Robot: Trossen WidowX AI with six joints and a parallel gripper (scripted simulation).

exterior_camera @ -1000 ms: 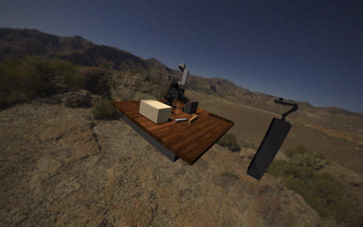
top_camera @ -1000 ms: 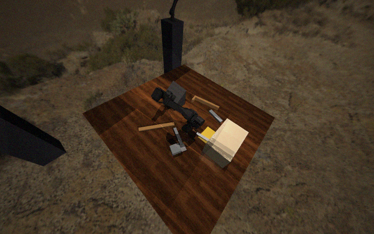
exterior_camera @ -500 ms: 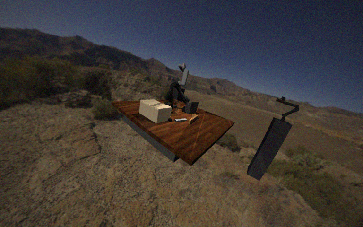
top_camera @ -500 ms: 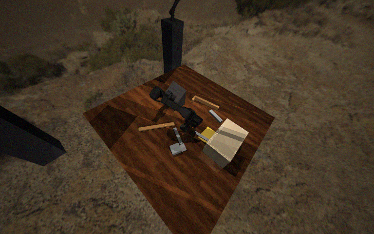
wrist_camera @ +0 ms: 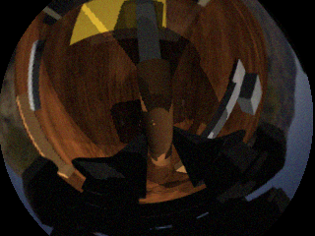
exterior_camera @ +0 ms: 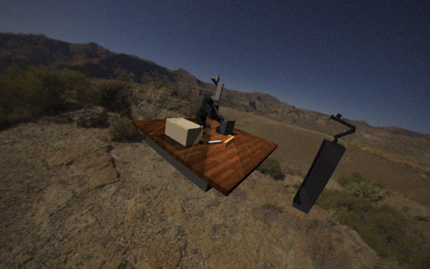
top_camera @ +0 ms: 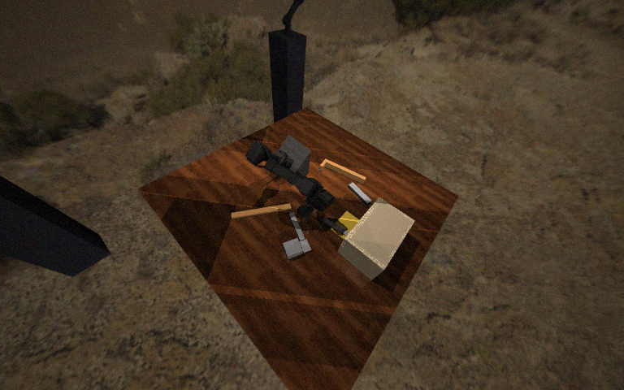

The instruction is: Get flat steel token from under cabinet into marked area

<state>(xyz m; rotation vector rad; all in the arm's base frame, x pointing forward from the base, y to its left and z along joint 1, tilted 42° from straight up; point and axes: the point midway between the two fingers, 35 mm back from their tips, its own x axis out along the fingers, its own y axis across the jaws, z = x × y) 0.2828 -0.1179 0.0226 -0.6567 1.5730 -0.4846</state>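
Table (top_camera: 276, 309): dark wood top, my arm mounted at far left part.
Arm (top_camera: 288, 174): I have it stretched low from the base twd the cabinet.
Gripper (top_camera: 322, 212): jaws clamped on a thin dark bar (top_camera: 333, 225); not fully shut, bar sits betw the fingers. In wrist view the bar (wrist_camera: 149, 33) runs straight ahead from the fingers, tip reaching the yellow patch.
Cabinet (top_camera: 378, 236): beige box, right-centre of table, resting on the top.
Marked area (top_camera: 349, 219): yellow patch just in front of the cabinet's left face, partly hidden by gripper + bar in top view; shows at top of wrist view (wrist_camera: 98, 16).
Token: can't spot it in any view; can't tell whether it lies under the cabinet.
Wood stick 1 (top_camera: 261, 210): light strip, lying flat left of gripper, apart from it.
Wood stick 2 (top_camera: 342, 171): light strip, far side, betw the arm and cabinet's far corner.
Grey bar (top_camera: 359, 192): short, flat, just beyond the cabinet's far corner, apart from stick 2.
Grey paddle tool (top_camera: 296, 241): thin handle w/ square head at the near end, flat on table, left of cabinet, near gripper but not touching.
Base block (top_camera: 296, 153): grey box beside arm's shoulder.
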